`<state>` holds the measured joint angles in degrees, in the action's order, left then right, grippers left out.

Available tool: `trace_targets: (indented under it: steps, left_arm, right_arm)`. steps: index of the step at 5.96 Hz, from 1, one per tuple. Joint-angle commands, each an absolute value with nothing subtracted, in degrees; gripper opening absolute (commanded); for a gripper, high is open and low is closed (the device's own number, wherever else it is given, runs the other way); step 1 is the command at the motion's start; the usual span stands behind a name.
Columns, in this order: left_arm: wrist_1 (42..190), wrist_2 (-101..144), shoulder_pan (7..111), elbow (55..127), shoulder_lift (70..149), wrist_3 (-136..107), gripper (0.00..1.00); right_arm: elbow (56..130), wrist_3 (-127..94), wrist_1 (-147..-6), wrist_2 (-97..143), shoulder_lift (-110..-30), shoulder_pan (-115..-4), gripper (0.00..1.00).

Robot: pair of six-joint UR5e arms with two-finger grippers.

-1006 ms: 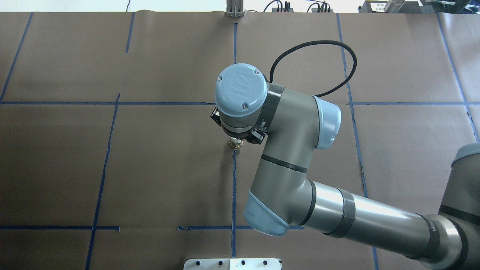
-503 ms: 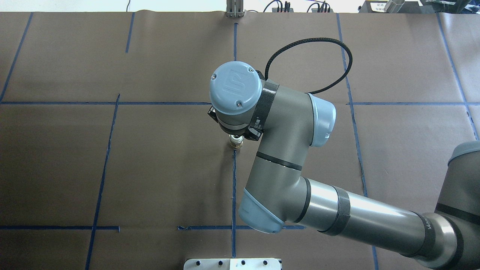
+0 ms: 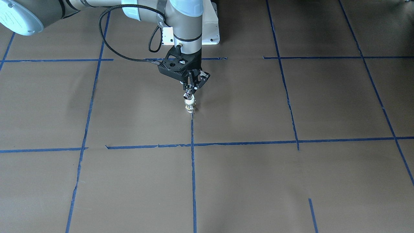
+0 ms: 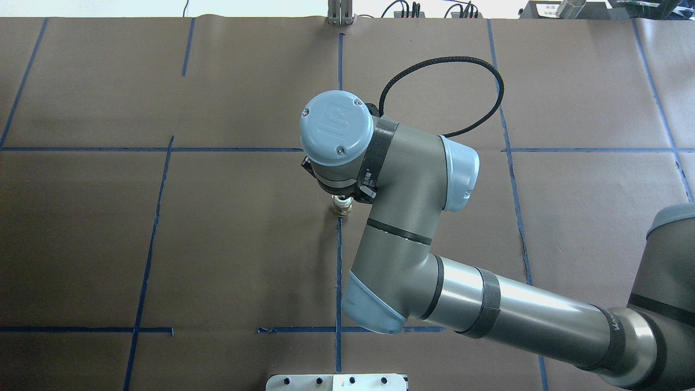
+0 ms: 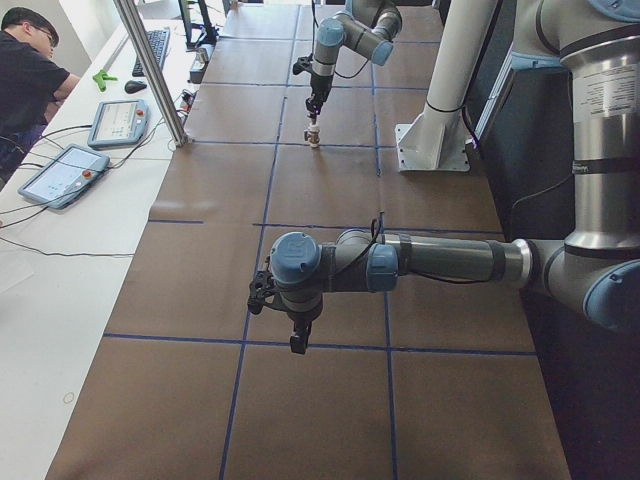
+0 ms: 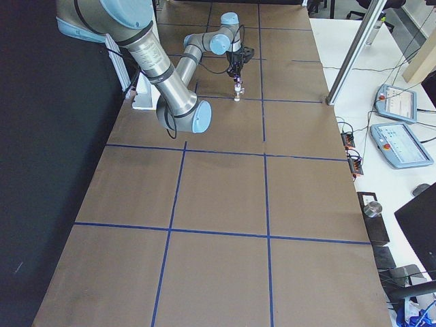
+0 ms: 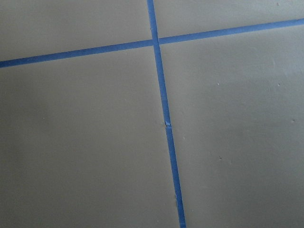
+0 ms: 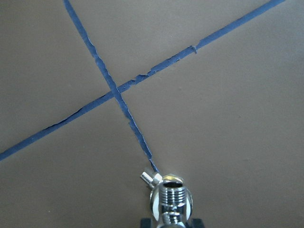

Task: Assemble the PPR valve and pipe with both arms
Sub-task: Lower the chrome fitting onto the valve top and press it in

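The PPR valve (image 3: pixel 190 106), white and brass, stands upright on the brown table on a blue tape line, and also shows in the overhead view (image 4: pixel 342 208). The chrome pipe (image 3: pixel 187 96) is held at a tilt just over it. In the right wrist view the pipe (image 8: pixel 171 202) shows a threaded open end and a small side stub. My right gripper (image 3: pixel 191 90) points straight down and is shut on the pipe. My left gripper (image 5: pixel 297 340) hangs high over the table far from the parts. It shows only in the exterior left view, so I cannot tell its state.
The white robot base plate (image 3: pixel 212 29) lies behind the right arm. Blue tape lines (image 7: pixel 164 114) cross the brown paper. A metal post (image 5: pixel 150 70), two pendants (image 5: pixel 60 172) and an operator (image 5: pixel 25 70) are at the far table edge.
The right arm's wrist and elbow have shifted a little to the left in the overhead view and the wrist cap has turned. The valve has stayed in place, and the pipe has moved a little with the right gripper.
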<state>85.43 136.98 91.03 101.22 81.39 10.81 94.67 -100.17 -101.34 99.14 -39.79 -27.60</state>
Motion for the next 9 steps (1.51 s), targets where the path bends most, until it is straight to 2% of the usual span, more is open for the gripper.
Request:
trace_targets:
  steps: [1, 9]
  left_arm:
    - [85.4, 137.0, 91.1, 101.3, 81.4, 10.8, 1.0]
    - [85.4, 136.9, 91.0, 101.2, 81.5, 10.8, 1.0]
  right_arm:
    - [94.4, -100.1, -101.3, 99.1, -39.6, -27.6, 0.05]
    - [94.4, -100.2, -101.3, 99.1, -40.2, -26.3, 0.05]
